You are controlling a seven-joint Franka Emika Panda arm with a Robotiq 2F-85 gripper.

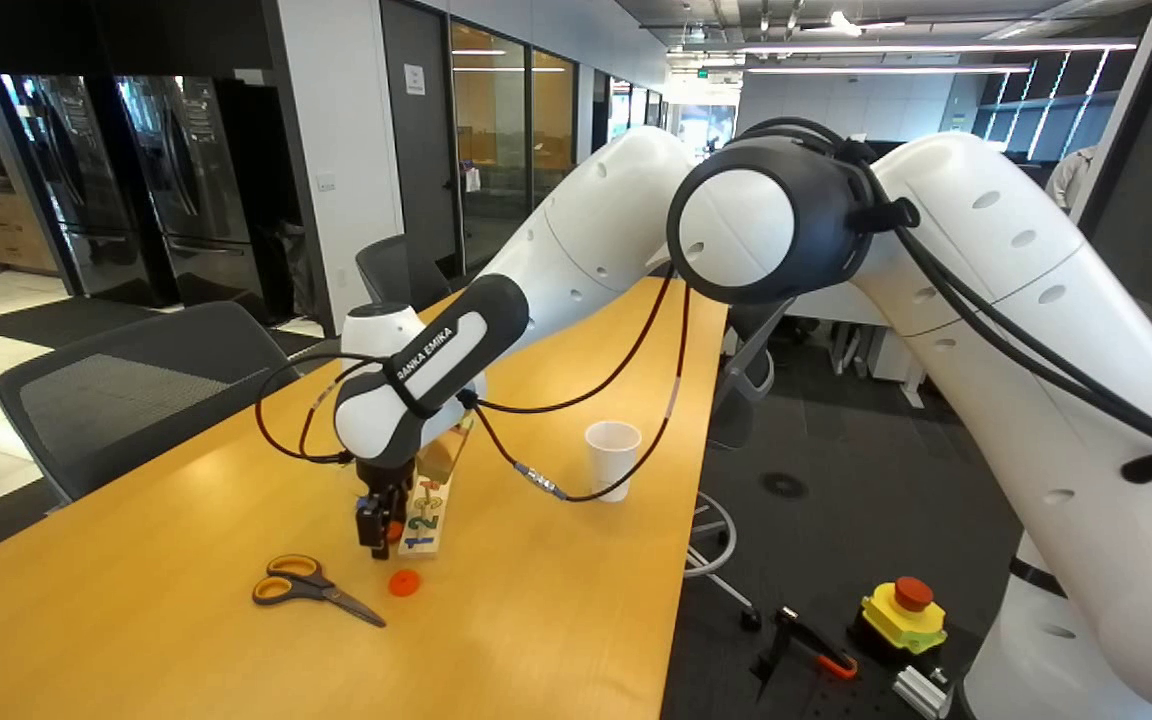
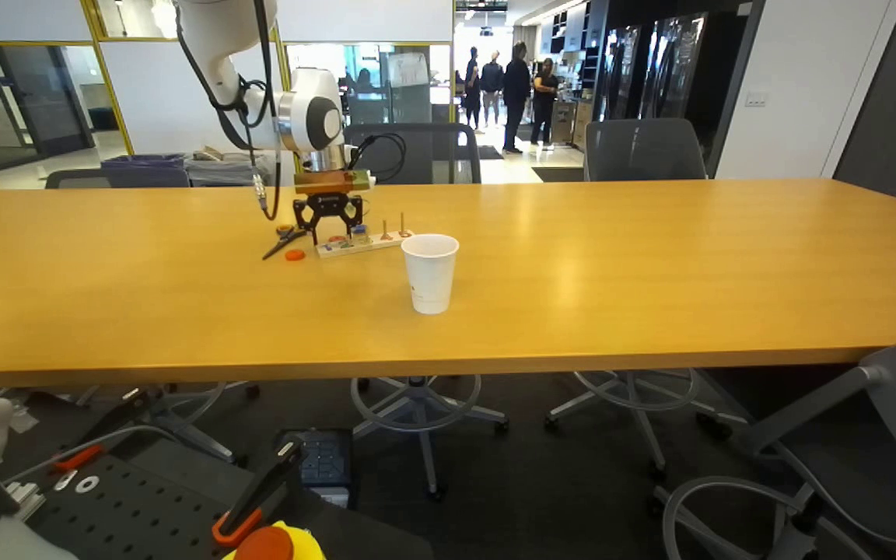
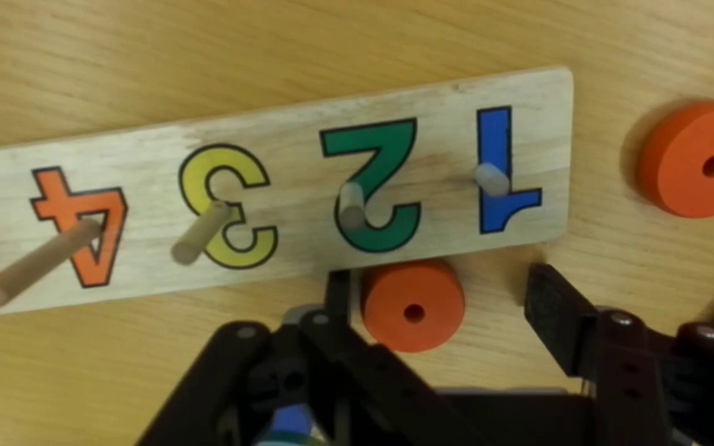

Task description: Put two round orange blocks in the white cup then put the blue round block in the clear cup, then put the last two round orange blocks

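Note:
My gripper (image 3: 440, 294) is open and low at the table; it also shows in both exterior views (image 1: 377, 538) (image 2: 333, 233). One round orange block (image 3: 416, 310) lies flat between its fingers, close to the left finger and against the board edge. Another round orange block (image 3: 701, 162) lies beyond the board's end, also in both exterior views (image 1: 404, 583) (image 2: 295, 255). The white cup (image 1: 614, 455) (image 2: 430, 276) stands upright, out of the wrist view. A blue patch (image 3: 292, 420) shows behind the gripper; what appears to be the clear cup (image 2: 360, 238) sits there. Whether blue is inside, I cannot tell.
A wooden number board (image 3: 298, 186) (image 1: 421, 548) with upright pegs lies beside the gripper, its far pegs taller. Orange-handled scissors (image 1: 326, 590) (image 2: 281, 243) lie on the table (image 1: 556, 620) near the orange blocks. Chairs (image 1: 136, 380) stand along the table. The arm's cables hang near the white cup in an exterior view.

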